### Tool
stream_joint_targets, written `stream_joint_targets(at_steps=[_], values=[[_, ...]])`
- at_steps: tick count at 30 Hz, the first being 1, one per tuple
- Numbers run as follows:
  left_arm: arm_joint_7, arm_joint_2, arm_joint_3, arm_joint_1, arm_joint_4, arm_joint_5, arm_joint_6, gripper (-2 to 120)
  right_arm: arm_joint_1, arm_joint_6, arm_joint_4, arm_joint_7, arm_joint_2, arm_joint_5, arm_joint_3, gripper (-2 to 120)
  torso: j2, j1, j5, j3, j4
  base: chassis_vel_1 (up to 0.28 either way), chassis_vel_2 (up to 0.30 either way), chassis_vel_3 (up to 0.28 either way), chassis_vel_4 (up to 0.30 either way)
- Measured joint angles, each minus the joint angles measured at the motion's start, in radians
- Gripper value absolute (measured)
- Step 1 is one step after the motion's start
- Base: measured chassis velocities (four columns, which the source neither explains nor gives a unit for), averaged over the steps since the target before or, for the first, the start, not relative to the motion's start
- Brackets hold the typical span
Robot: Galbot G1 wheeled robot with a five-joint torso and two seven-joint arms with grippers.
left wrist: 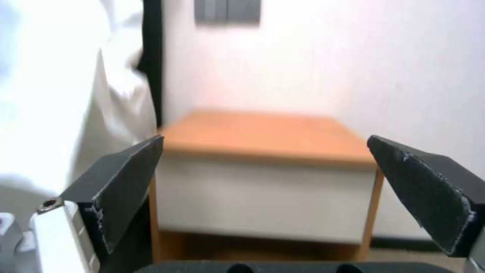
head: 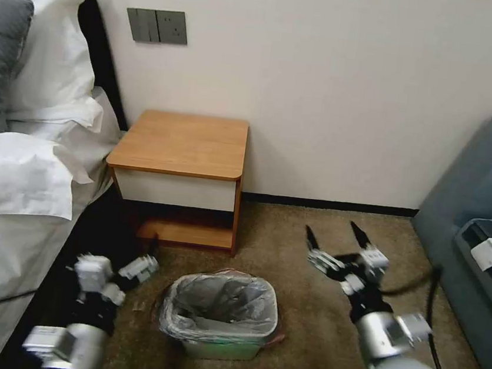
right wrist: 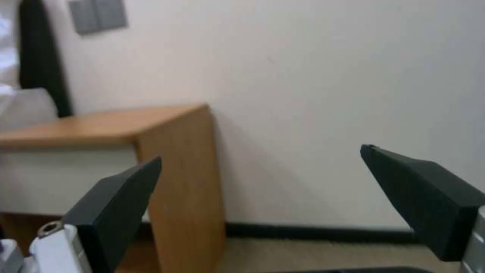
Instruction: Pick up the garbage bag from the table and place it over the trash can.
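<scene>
I see the garbage bag (head: 217, 303) sitting inside the trash can (head: 221, 347) on the carpet (head: 309, 257), just in front of the wooden surface (head: 185, 142). The bed (head: 15, 182) is beside the surface. My left tool (head: 146, 253) and right tool (head: 338, 235) both have fingers apart, holding nothing.

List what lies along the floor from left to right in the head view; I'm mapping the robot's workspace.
left gripper → trash can lined with the garbage bag → right gripper → grey sofa
</scene>
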Motion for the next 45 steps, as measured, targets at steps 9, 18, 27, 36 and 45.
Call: stream_joint_targets(at_steps=[9,18,27,36,45], values=[[0.001,-0.067,0.014,0.293,-0.066,0.074,-0.176,100,-0.261,0.158,0.093,-0.131,0.202,0.013,0.102,100,0.000,0.000,-0.0004,0.000,0.0006,0.000,0.000,0.000,0.000],[-0.007,-0.072,0.018,0.314,-0.063,0.077,-0.192,100,-0.266,0.166,0.098,-0.133,0.207,0.011,0.101,100,0.000,0.000,0.0000,0.000,0.0007,0.000,0.000,0.000,0.000],[-0.007,-0.071,0.018,0.316,-0.060,0.076,-0.189,100,-0.262,0.161,0.099,-0.129,0.204,0.011,0.098,100,0.000,0.000,0.0000,0.000,0.0007,0.000,0.000,0.000,0.000],[-0.007,-0.071,0.019,0.316,-0.059,0.075,-0.186,100,-0.260,0.158,0.099,-0.127,0.202,0.011,0.097,100,0.000,0.000,0.0000,0.000,0.0007,0.000,0.000,0.000,0.000],[-0.007,-0.070,0.019,0.316,-0.058,0.075,-0.185,100,-0.259,0.157,0.099,-0.126,0.201,0.011,0.096,100,0.000,0.000,0.0000,0.000,0.0006,0.000,0.000,0.000,0.000]])
